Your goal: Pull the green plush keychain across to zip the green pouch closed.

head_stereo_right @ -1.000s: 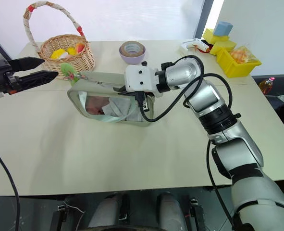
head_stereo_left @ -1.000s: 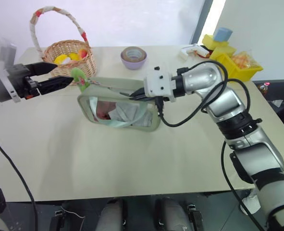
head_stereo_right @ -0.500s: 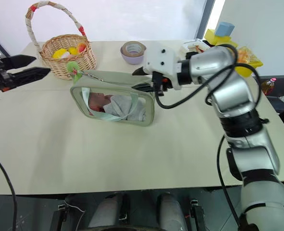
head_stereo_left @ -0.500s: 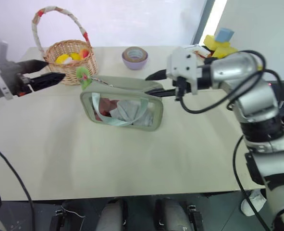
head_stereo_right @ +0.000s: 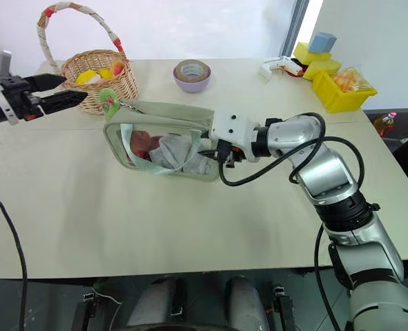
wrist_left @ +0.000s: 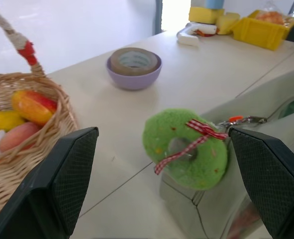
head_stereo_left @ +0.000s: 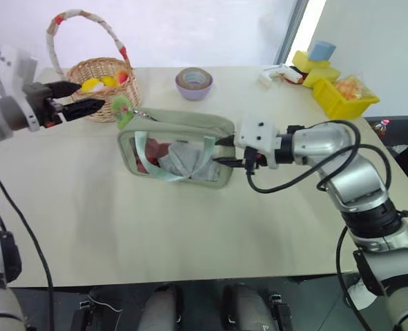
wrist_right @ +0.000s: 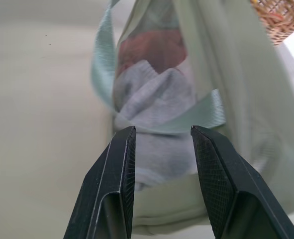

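The green pouch (head_stereo_left: 176, 155) stands on the bench (head_stereo_left: 190, 227) just in front of the wicker basket (head_stereo_left: 103, 86), its clear window facing me. The green plush keychain (wrist_left: 185, 148), a fuzzy ring with a red checked ribbon, hangs on a thin chain at the pouch corner nearest the basket. My left jaws (head_stereo_left: 86, 107) stand wide open and empty, just short of the keychain, which sits between my fingers in the left wrist view. My right jaws (head_stereo_left: 226, 152) are partly open at the pouch end farthest from the basket, holding nothing that I can confirm. Judgement: the plush is light and compressible, so I should pinch across the ring body, not the chain; the pouch is soft and will slide or fold unless its far end is braced. Compared with one second ago, my right jaws have let go of the pouch's top edge and dropped to its far end, and my left jaws have shifted back toward the basket.
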